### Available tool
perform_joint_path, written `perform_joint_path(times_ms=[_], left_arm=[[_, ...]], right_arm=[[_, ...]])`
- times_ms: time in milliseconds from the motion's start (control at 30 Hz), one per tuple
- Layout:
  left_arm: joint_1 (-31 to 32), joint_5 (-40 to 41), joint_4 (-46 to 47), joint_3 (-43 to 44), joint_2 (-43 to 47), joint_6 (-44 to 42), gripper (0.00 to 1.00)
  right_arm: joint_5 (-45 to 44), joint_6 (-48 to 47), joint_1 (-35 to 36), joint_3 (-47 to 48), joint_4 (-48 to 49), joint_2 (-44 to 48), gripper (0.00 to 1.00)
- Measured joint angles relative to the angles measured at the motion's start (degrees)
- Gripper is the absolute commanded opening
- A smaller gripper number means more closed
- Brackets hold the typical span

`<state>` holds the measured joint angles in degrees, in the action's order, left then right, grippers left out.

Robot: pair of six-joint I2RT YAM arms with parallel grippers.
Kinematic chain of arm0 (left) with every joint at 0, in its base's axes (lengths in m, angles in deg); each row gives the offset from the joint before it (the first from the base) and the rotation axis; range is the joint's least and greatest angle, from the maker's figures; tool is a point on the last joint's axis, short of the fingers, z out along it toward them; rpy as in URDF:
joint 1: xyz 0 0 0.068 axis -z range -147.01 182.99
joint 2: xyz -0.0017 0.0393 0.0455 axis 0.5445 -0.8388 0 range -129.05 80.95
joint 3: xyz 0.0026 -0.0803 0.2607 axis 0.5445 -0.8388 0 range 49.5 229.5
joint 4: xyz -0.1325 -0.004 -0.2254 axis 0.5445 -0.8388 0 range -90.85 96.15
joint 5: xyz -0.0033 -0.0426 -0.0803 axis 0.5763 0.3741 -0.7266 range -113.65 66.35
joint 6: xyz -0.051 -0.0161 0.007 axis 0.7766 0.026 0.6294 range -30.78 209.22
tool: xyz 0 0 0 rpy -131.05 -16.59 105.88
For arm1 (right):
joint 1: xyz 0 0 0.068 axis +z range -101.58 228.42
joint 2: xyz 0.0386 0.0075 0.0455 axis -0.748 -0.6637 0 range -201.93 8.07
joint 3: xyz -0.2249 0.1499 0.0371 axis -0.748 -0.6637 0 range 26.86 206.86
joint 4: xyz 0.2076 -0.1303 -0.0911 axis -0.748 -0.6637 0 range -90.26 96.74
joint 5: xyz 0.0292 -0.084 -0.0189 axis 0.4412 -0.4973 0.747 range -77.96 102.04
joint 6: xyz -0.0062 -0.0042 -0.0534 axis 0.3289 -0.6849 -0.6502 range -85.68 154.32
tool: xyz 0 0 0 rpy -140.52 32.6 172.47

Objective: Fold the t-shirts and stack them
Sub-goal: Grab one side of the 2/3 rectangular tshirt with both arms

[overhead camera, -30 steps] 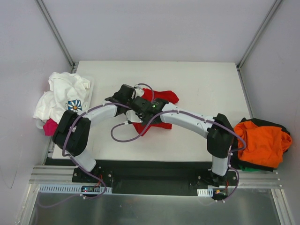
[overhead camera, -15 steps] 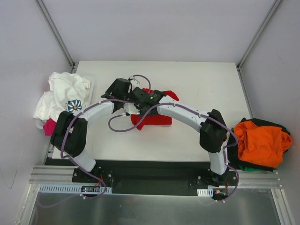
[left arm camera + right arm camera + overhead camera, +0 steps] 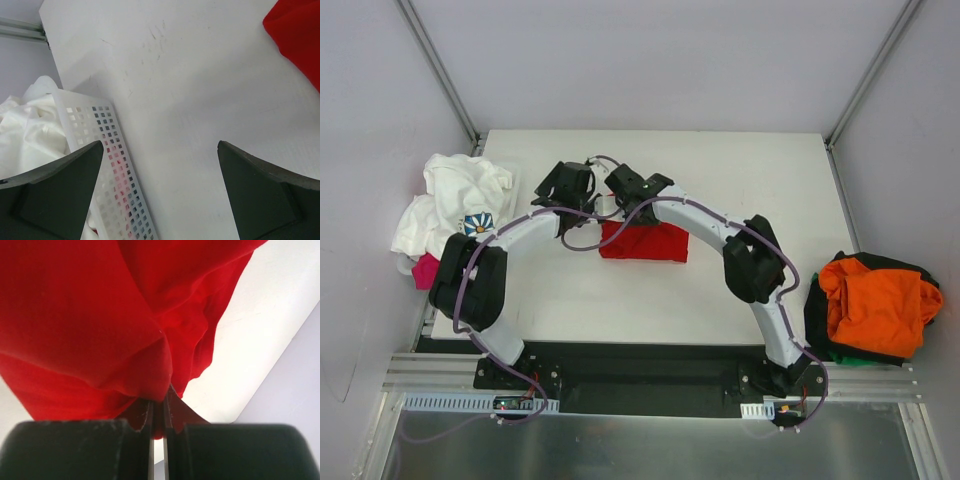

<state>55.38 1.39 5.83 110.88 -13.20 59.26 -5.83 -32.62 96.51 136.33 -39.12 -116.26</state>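
The bright red t-shirt [image 3: 643, 242] lies as a folded rectangle at the table's middle. My right gripper [image 3: 626, 203] is at the middle of its far edge, shut on a pinch of the red cloth [image 3: 125, 315], and the pinch sits between the fingertips [image 3: 159, 412]. My left gripper [image 3: 574, 196] is just left of the shirt, open and empty over bare table [image 3: 160, 192]; a corner of the red shirt [image 3: 300, 35] shows at its upper right. White t-shirts, one with a blue flower print [image 3: 477, 224], are piled at the left. An orange t-shirt [image 3: 878, 300] lies on dark and green ones at the right.
A white perforated basket [image 3: 107, 165] holds the white shirts [image 3: 25, 130] and something pink [image 3: 424, 271] at the table's left edge. The orange pile sits off the right edge of the table. Metal frame posts [image 3: 440, 70] rise at the back corners.
Both arms have swung toward the far side. The red shirt went from a loose spread to a compact rectangle. My left gripper has moved off the shirt to its left.
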Motion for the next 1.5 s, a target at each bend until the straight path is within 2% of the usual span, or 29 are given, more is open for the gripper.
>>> perform_joint_path(times_ms=[400, 933, 1133, 1300, 1333, 1400, 1433, 1500], left_arm=[[-0.5, 1.07, 0.5, 0.07, -1.53, -0.52, 0.99], [-0.92, 1.75, 1.49, 0.09, -2.16, -0.81, 0.99], [-3.74, 2.25, 1.42, 2.1, -2.34, -1.2, 0.99], [-8.0, 2.62, 2.23, 6.58, -3.91, -1.88, 0.99], [-8.81, 2.67, 2.6, 7.32, -4.28, -2.12, 0.99], [-10.21, 2.75, 3.1, 8.13, -4.9, -2.36, 0.99], [-10.62, 2.78, 3.13, 8.28, -5.2, -2.49, 0.99], [-11.04, 2.8, 3.1, 8.31, -5.88, -2.64, 0.99]], right_arm=[[0.68, -2.89, -2.69, 6.38, 1.16, -4.76, 0.01], [0.37, -3.5, -3.39, 6.4, 4.22, -5.4, 0.02], [-1.38, -2.97, -4.13, 5.9, 7.56, -5.18, 0.03], [-3.26, -2.67, -5.49, 5.9, 9.7, -4.85, 0.14], [-3.61, -2.62, -5.73, 5.9, 10.01, -4.83, 0.22], [-4.15, -2.45, -6.12, 5.62, 10.71, -4.83, 0.27], [-4.42, -2.45, -6.29, 5.4, 11.06, -4.81, 0.35], [-4.81, -2.47, -6.49, 5.01, 11.61, -4.81, 0.46]])
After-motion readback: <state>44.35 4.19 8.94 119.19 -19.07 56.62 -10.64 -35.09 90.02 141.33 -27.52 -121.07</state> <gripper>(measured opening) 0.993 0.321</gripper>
